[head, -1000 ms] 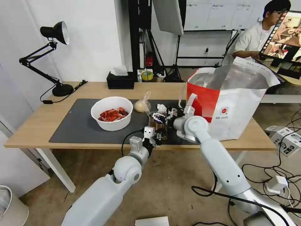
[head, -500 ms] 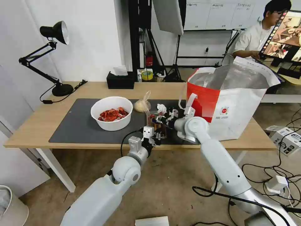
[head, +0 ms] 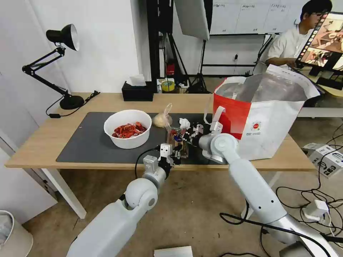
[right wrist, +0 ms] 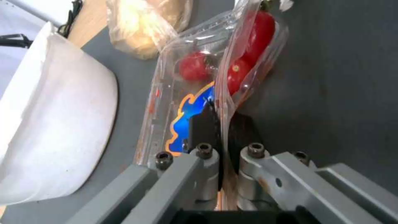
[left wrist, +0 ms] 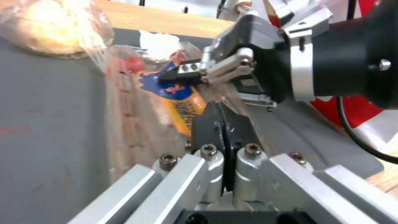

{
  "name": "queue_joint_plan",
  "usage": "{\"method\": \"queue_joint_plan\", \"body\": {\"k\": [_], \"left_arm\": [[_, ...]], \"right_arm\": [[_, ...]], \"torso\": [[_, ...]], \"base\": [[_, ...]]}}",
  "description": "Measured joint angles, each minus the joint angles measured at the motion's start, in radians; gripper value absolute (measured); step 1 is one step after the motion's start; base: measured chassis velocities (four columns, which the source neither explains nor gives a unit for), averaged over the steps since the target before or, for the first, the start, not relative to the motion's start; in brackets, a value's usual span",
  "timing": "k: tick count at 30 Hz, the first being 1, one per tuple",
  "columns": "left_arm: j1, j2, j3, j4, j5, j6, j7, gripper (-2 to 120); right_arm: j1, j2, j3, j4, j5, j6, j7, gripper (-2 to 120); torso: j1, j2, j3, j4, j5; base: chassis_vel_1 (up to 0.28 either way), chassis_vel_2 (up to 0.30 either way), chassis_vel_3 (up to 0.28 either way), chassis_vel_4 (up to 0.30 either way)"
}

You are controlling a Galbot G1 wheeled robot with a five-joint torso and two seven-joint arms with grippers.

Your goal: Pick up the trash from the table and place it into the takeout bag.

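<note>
Only the right gripper pinches the clear hinged tray, near the front edge of the table.

Left gripper: pads pressed together on nothing, above the tray. Right gripper: jaws clamped on the thin plastic flap from the takeout bag side. Tray stands tilted on the dark mat, between the white bowl and the bag; knotted bag and tissue lie just behind it. Judgement: lift evenly with the right arm, keep the lid from springing open, clear the bag's rim before letting go.
</note>
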Motion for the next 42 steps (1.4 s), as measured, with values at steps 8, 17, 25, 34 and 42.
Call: {"method": "queue_joint_plan", "body": {"k": [8, 17, 25, 34, 42], "left_arm": [[0.07, 0.034, -0.096, -0.059, -0.004, -0.003, 0.004, 0], [0.203, 0.082, -0.203, -0.173, 0.043, -0.031, 0.043, 0], [0.294, 0.084, -0.247, -0.241, 0.103, -0.087, 0.044, 18], [0.349, 0.086, -0.286, -0.251, 0.12, -0.12, 0.041, 47], [0.399, 0.092, -0.331, -0.263, 0.122, -0.162, 0.04, 77]], "right_arm": [[-0.019, -0.002, 0.012, 0.013, -0.001, 0.003, -0.003, 0], [-0.041, -0.01, 0.036, 0.033, -0.001, 0.003, -0.022, 0], [-0.046, -0.028, 0.057, 0.096, 0.007, 0.037, -0.035, 0], [-0.056, -0.053, 0.074, 0.18, 0.029, 0.043, -0.049, 0], [-0.062, -0.096, 0.118, 0.332, 0.077, 0.068, -0.068, 0]], "torso": [[0.0, 0.0, 0.0, 0.0, -0.0001], [0.0, 0.0, 0.0, -0.0001, 0.0], [0.0, 0.0, 0.0, -0.0003, -0.0001], [0.0, 0.0, 0.0, -0.0002, 0.0001], [0.0, 0.0, 0.0, -0.0002, 0.0]], "base": [[0.0, 0.0, 0.0, 0.0], [0.0, 0.0, 0.0, 0.0], [0.0, 0.0, 0.0, 0.0], [0.0, 0.0, 0.0, 0.0], [0.0, 0.0, 0.0, 0.0]]}}
